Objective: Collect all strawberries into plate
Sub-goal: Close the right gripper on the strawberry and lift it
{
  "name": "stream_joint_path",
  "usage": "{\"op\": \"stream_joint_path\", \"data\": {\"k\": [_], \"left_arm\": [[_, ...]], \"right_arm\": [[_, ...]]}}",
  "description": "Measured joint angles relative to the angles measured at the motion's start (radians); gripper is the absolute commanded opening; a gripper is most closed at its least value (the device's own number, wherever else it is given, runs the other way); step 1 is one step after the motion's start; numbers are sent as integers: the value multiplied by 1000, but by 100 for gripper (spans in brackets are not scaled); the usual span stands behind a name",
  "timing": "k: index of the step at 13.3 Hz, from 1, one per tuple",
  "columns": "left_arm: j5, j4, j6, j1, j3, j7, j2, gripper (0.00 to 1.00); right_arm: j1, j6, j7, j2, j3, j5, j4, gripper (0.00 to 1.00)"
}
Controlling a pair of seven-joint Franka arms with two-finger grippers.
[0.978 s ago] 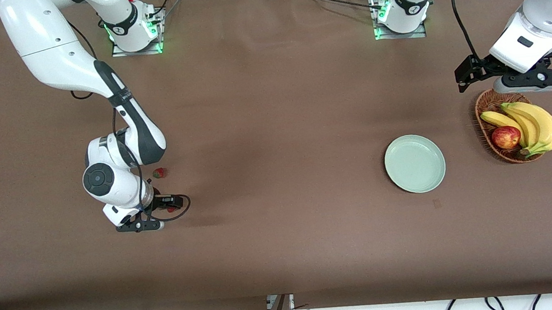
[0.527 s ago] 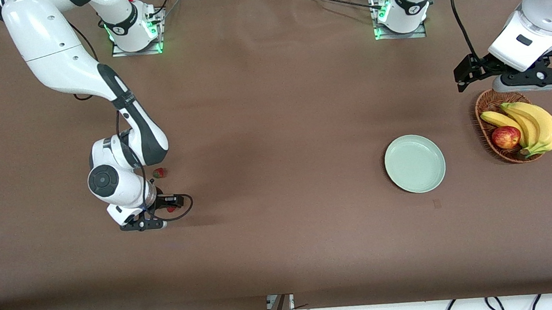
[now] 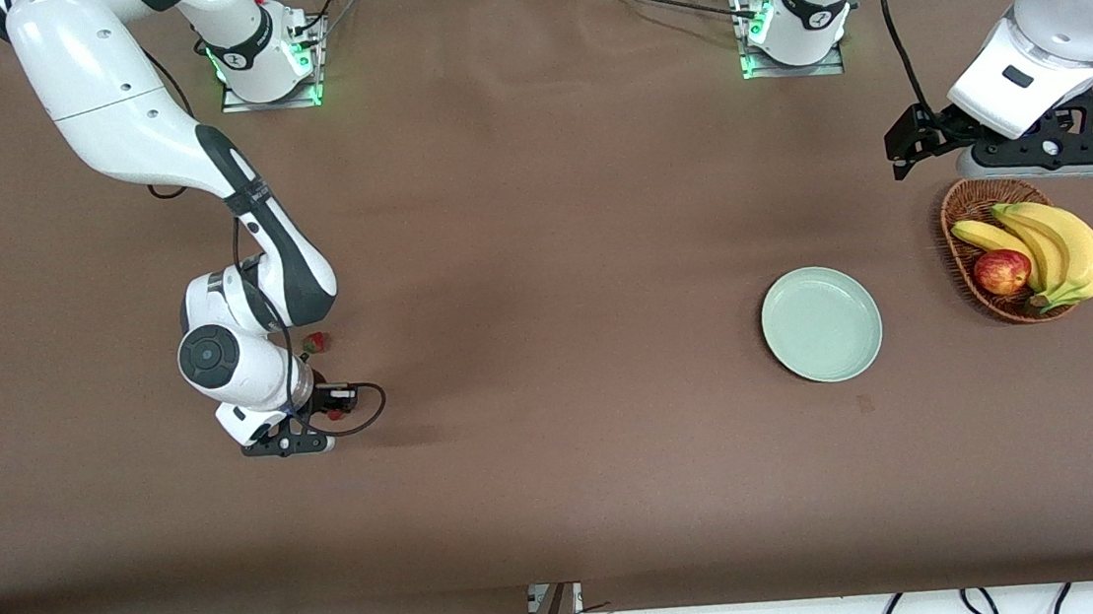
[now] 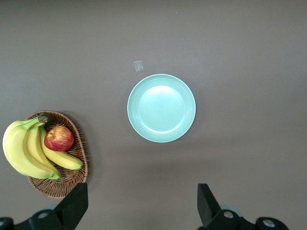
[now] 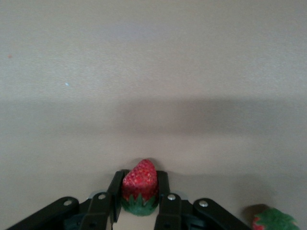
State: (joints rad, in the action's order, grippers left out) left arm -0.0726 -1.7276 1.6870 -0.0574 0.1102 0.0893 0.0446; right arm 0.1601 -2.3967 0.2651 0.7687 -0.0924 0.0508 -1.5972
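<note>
Right wrist view shows the right gripper (image 5: 139,203) at the lower middle of the frame with its fingers (image 5: 115,196) pressed against both flanks of a strawberry (image 5: 139,184), tip up, leafy cap down between the pads; a second strawberry (image 5: 270,221) peeks in at the lower right corner. In the front view this gripper (image 3: 287,446) sits low over the table (image 3: 541,248) at left of centre, with another berry (image 3: 316,343) just above it. The fruit looks light and soft, so I judge a gentle squeeze across its broad middle suits it, since it could bruise or slip. The mint plate (image 3: 821,323) lies bare at right of centre. The left gripper (image 3: 1038,155) waits, spread wide, above the basket (image 3: 954,212) of bananas and an apple. Compared with a second ago, the right fingers have drawn in around the berry and the left arm has drifted slightly to the left in the front view.
</note>
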Motion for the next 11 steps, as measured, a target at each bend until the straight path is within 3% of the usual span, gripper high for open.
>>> {"op": "stream_joint_path", "data": {"k": [4, 8, 11], "left_arm": [[0, 0, -1, 0, 1, 0, 0, 100], [0, -2, -25, -2, 29, 0, -14, 100], [0, -2, -28, -3, 40, 0, -38, 100]], "right_arm": [[110, -15, 177, -3, -12, -1, 22, 19], [352, -45, 517, 3, -17, -1, 92, 20], [510, -163, 667, 59, -14, -1, 147, 20]]}}
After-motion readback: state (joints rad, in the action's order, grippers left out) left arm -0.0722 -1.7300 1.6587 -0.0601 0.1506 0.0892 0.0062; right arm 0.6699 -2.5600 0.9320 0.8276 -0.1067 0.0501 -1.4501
